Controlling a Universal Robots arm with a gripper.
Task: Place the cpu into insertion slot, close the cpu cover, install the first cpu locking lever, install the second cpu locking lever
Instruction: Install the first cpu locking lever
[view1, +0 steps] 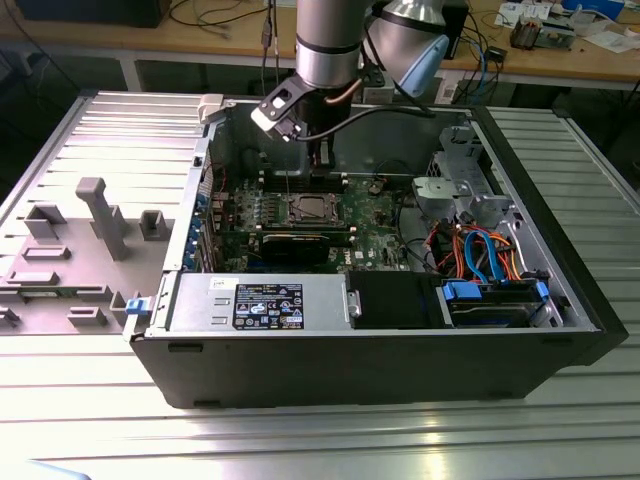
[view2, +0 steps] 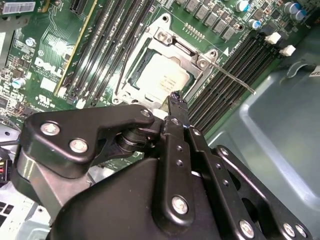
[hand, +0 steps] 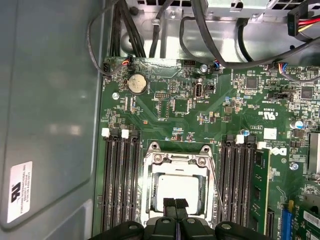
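cpu (hand: 180, 186) seated, cover (hand: 176, 159) down over it; hand (hand: 175, 203) pressed together, empty, tips right by the cover's edge

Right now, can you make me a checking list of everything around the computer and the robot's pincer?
Surface: ribbed metal table under an open computer case.
Job's things: cpu seated in the insertion slot; cpu cover flat around it; one thin locking lever sticking out free.
Clutter: grey plastic fixtures at the exterior view's left.
Pincer: shut, empty, tips at the cpu's edge.
Cables: black cables along the case wall; orange and blue cables near the drive bay.
Surroundings: wooden workbench behind.
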